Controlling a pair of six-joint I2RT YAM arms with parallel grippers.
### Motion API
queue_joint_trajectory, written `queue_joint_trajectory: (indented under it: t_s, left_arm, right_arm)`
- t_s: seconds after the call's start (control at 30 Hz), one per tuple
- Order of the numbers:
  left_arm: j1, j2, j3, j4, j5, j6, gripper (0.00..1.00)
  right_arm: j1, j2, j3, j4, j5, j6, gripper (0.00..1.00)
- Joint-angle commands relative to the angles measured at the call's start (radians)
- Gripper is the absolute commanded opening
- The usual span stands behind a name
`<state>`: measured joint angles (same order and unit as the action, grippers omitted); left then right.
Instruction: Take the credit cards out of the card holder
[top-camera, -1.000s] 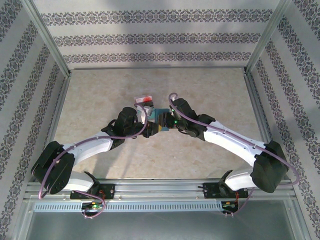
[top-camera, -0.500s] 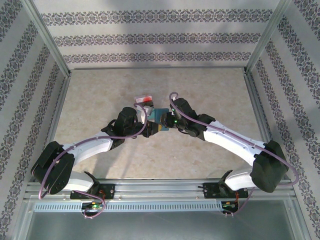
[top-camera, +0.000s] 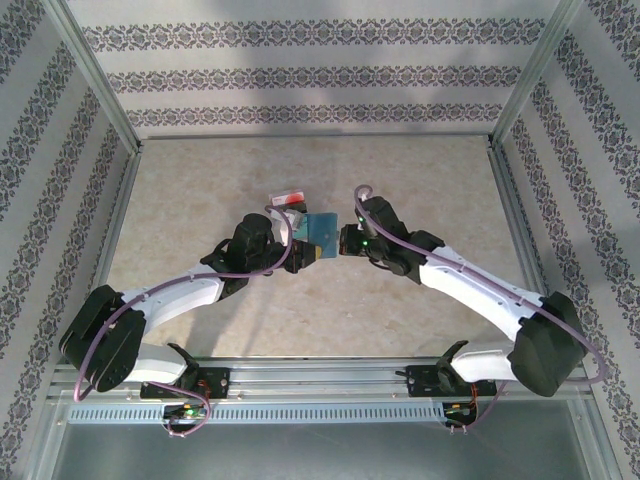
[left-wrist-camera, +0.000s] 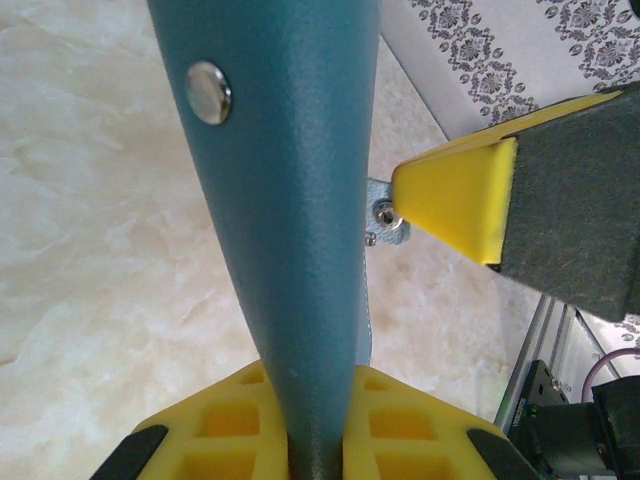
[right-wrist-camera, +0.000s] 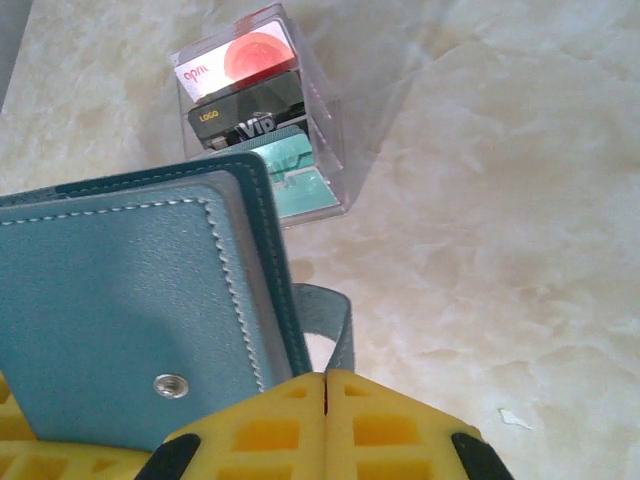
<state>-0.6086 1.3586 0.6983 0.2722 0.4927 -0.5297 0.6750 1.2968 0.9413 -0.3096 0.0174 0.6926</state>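
R hand (right-wrist-camera: 326, 392) just closed up, fingers together at the tab (right-wrist-camera: 343, 325) of the card holder (right-wrist-camera: 120, 310), and slid right. L hand (left-wrist-camera: 310, 430) clamps it; you're prob. opening it.

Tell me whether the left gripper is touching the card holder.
Touching. The left wrist view shows the card holder clamped edge-on in the left gripper, its yellow fingers pressed against both faces with no gap.
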Motion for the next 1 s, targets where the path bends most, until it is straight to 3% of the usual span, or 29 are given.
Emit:
queue_joint_trajectory:
  t_s: [0.0,0.1,0.27,0.53,0.73,0.97]
  left_arm:
    - [0.003,-0.033,0.023,0.024,0.003,0.028,0.00]
    - [0.013,-0.043,0.023,0.016,0.041,0.055,0.00]
    - [0.028,-0.061,0.027,-0.001,0.100,0.089,0.00]
    - [0.070,-0.076,0.011,0.069,0.190,0.052,0.00]
    - [0.076,-0.075,0.012,0.099,0.254,0.037,0.00]
    - [0.079,-0.106,0.002,0.102,0.286,0.045,0.00]
  right_arm:
    - [-0.026,-0.057,-0.036,-0.012,-0.021,-0.051,0.13]
    - [-0.074,-0.116,-0.086,0.029,-0.089,-0.085,0.29]
    - [-0.166,-0.218,-0.198,0.202,-0.318,-0.129,0.56]
    - [-0.193,-0.253,-0.274,0.407,-0.550,-0.139,0.84]
    - [-0.178,-0.206,-0.266,0.423,-0.540,-0.140,0.83]
    - [-0.214,-0.206,-0.282,0.435,-0.519,-0.130,0.58]
